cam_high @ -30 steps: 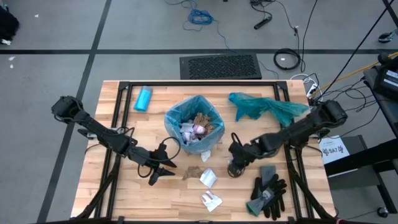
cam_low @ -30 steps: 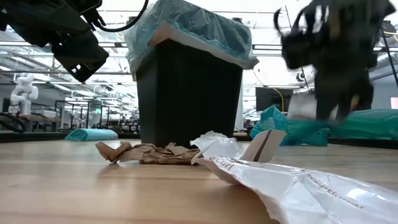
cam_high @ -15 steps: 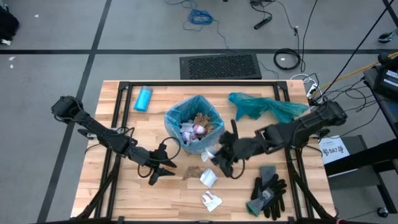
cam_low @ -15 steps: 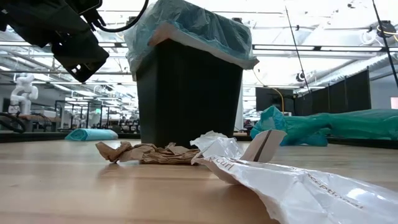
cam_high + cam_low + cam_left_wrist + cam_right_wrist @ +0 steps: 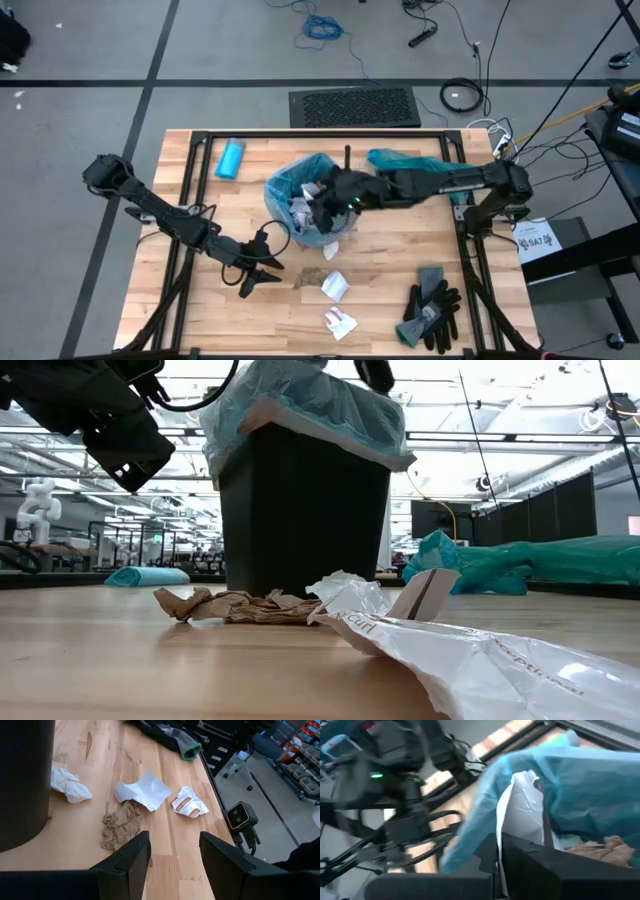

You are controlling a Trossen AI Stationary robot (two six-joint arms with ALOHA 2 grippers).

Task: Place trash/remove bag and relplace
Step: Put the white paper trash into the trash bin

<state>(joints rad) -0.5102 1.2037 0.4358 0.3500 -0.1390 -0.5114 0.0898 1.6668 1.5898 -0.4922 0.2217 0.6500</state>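
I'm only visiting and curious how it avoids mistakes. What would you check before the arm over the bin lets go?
1. Right jaws above the bin opening: ok.
2. Wrapper gripped: ok, right jaws shut on it.
3. Bag folded over the bin rim: ok.
4. Room left inside the bin: cannot tell; trash shows inside.
5. Left jaws clear of the bin: ok, open, hanging beside it.
6. Table free of trash: not ok; a brown wad and a white scrap lie there.
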